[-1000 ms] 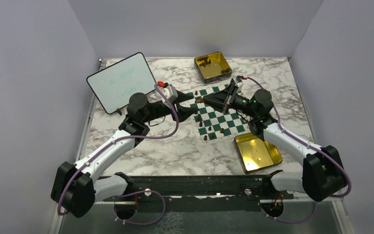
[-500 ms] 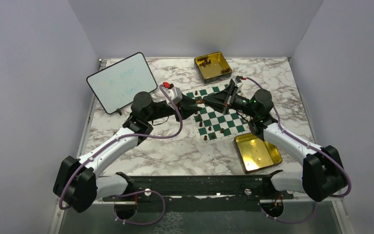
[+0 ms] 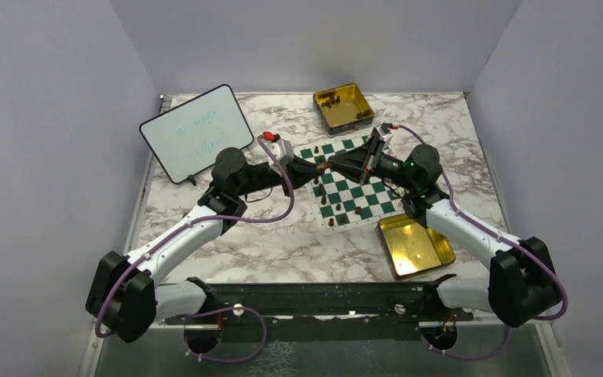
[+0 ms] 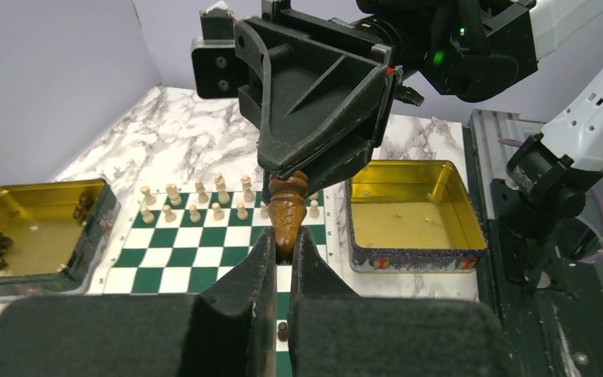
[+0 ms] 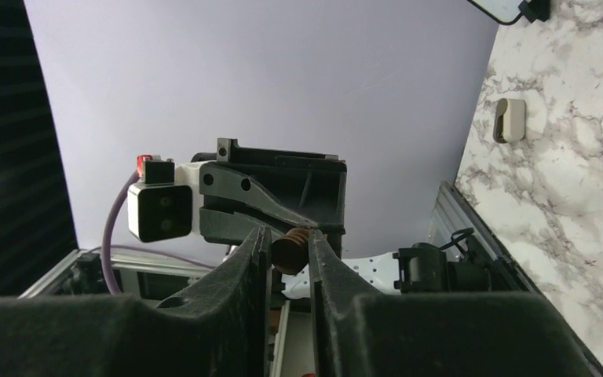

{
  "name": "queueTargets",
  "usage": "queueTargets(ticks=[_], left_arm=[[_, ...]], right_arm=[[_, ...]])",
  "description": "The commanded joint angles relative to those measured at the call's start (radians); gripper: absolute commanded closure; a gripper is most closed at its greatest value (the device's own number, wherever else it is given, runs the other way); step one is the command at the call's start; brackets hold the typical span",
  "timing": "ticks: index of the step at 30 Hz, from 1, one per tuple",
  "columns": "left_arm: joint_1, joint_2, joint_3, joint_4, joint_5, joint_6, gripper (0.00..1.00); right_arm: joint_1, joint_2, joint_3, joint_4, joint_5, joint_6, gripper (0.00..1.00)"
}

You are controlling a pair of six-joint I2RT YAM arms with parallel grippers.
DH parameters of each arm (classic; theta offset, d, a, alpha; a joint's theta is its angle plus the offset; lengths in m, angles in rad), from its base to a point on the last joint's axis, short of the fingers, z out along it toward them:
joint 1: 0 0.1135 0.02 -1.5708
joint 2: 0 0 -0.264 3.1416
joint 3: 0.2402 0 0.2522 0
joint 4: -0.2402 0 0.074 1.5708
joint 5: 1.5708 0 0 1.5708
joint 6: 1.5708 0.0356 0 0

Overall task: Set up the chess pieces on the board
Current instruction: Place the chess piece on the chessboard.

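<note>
Above the left part of the board [image 3: 359, 192], the two arms meet tip to tip with one brown chess piece [image 4: 286, 216] between them, held off the surface. The left gripper [image 4: 281, 247] has its jaws pressed onto the lower half of the piece. The right gripper [image 5: 289, 251] comes from the opposite side, its jaws pinching the top end of the same piece.

On the board, two rows of cream pieces [image 4: 196, 200] stand along its right edge. A few dark pieces [image 3: 331, 221] are scattered over the left and near squares.

A gold tin [image 3: 352, 104] with more dark pieces in it sits on the table [image 3: 267, 236] just beyond the board's far edge. A second gold tin [image 3: 414, 245] lies near the board's near right corner. A whiteboard [image 3: 196, 132] lies well apart at the far left.
</note>
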Motion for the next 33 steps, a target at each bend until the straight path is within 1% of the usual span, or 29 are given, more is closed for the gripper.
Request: queueTargets(ticks=[1,3,4,5,6,8,10,13,15,18,20,25,29,33], left_arm=[[-0.004,-0.029,0.03,-0.018,-0.029,-0.065,1.0],[-0.001,-0.034,0.052,-0.147,-0.058,-0.046,1.0],[-0.001,-0.033,0.072,-0.252,-0.077,-0.027,1.0],[-0.001,-0.029,0.098,-0.317,-0.099,-0.007,1.0],[-0.001,-0.019,0.124,-0.438,-0.118,0.012,1.0],[-0.001,0.01,0.197,-0.612,-0.139,0.045,1.0],[-0.001,0.036,0.248,-0.746,-0.144,0.077,1.0],[-0.001,0.061,0.299,-0.877,-0.157,0.098,1.0],[-0.001,0.075,0.326,-0.94,-0.175,0.106,1.0],[-0.001,0.124,0.388,-1.046,-0.213,0.107,1.0],[-0.002,0.172,0.441,-1.122,-0.233,0.107,1.0],[-0.023,0.312,0.566,-1.286,-0.284,0.115,1.0],[-0.066,0.417,0.642,-1.369,-0.365,0.128,1.0],[-0.114,0.53,0.732,-1.434,-0.418,0.128,1.0]], right_arm=[[-0.003,-0.052,-0.004,-0.128,0.015,-0.139,0.7],[-0.004,-0.084,0.011,-0.242,0.044,-0.222,0.62],[-0.005,-0.096,0.017,-0.297,0.062,-0.265,0.58],[-0.007,-0.109,0.023,-0.344,0.079,-0.303,0.54],[-0.008,-0.12,0.028,-0.388,0.097,-0.341,0.51],[-0.009,-0.14,0.046,-0.484,0.135,-0.423,0.44],[-0.011,-0.161,0.063,-0.588,0.183,-0.506,0.36],[-0.011,-0.196,0.084,-0.724,0.263,-0.612,0.21],[-0.011,-0.224,0.095,-0.811,0.323,-0.674,0.15],[-0.01,-0.266,0.105,-0.911,0.413,-0.759,0.08],[-0.01,-0.294,0.114,-0.988,0.467,-0.82,0.01],[-0.01,-0.375,0.097,-1.149,0.577,-0.949,0.0],[-0.01,-0.443,0.067,-1.23,0.63,-0.981,0.0],[-0.011,-0.523,0.047,-1.266,0.671,-0.983,0.0]])
